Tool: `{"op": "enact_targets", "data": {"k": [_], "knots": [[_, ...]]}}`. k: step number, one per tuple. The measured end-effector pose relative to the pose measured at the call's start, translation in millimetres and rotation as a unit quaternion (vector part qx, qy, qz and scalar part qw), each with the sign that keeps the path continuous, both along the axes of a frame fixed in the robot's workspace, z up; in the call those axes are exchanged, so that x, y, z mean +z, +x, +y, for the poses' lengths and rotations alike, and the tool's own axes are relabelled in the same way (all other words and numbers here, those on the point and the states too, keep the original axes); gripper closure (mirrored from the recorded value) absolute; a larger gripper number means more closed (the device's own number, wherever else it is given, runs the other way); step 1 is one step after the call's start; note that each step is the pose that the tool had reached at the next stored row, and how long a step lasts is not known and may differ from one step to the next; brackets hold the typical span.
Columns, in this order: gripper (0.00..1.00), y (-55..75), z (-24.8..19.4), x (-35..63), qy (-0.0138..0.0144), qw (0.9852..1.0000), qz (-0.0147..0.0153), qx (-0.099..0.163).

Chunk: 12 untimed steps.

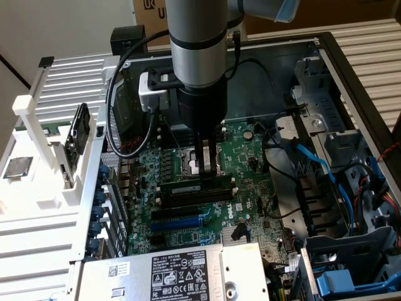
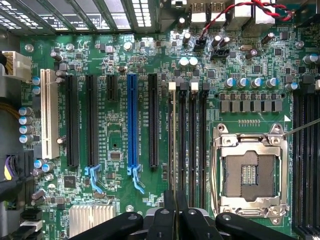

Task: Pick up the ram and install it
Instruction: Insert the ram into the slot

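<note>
My claw hangs straight down into the open computer case, clenched on the top edge of the ram. The ram stands on edge in one of the memory slots beside the CPU socket, with its white sticker facing the near side. Which slot of the row it is in, I cannot tell. From my wrist I see my fingers pressed close together over that row.

At the exterior view's left, a white fixture holds a small square silver chip in a flat pocket and a black part upright. To its right lies the case, with the green motherboard across its floor. On the board, nearer than the ram, lie black slots and one blue slot, and a silver heatsink sits just right of the blue slot's end. The socket's pins show, and in the exterior view my claw partly hides it. A grey power supply with a labelled face covers the near edge. At the case's right, drive cages carry blue cables and a blue latch.

A pale ribbed surface shows left and right of the case. Cardboard boxes stand at the far side.

A black cable loops from my wrist down beside the case's left wall.
</note>
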<state>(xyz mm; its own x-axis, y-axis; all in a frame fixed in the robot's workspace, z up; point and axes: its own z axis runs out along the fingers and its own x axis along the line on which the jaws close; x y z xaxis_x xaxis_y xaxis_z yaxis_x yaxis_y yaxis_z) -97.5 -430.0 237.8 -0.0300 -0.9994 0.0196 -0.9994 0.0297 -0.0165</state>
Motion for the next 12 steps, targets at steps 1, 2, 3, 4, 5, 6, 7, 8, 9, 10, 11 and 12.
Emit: {"op": "enact_targets", "data": {"k": [1, 2, 3, 4, 5, 6, 7, 8, 9, 10, 11, 12], "knots": [[0.88, 0.0, 0.0, -0.1, 0.0, 1.0, 0.0, 0.0], [0.88, 0.0, 0.0, -0.3, 0.0, 1.0, 0.0, 0.0], [0.88, 0.0, 0.0, -0.7, 0.0001, 1.0, -0.0001, 0.0], [0.88, 0.1, 0.0, -1.2, 0.0002, 1.0, -0.0001, 0.0], [0.88, 0.0, 0.0, -1.3, -0.0001, 1.0, 0.0, 0.0], [0.88, 0.0, 0.0, -1.5, -0.0001, 1.0, 0.0, 0.0], [0.88, 0.0, 0.0, -1.7, -0.0001, 1.0, 0.0, 0.0], [0.88, 0.0, 0.0, -2.0, -0.0001, 1.0, 0.0, 0.0], [0.88, 0.1, 0.0, -2.1, -0.0002, 1.0, 0.0, 0.0], [0.88, 0.1, 0.0, -2.4, -0.0002, 1.0, 0.0, 0.0], [0.88, 0.0, 0.0, -2.7, -0.0002, 1.0, 0.0, 0.0], [0.88, 0.0, 0.0, -2.7, -0.0004, 1.0, 0.0, 0.0]]}}
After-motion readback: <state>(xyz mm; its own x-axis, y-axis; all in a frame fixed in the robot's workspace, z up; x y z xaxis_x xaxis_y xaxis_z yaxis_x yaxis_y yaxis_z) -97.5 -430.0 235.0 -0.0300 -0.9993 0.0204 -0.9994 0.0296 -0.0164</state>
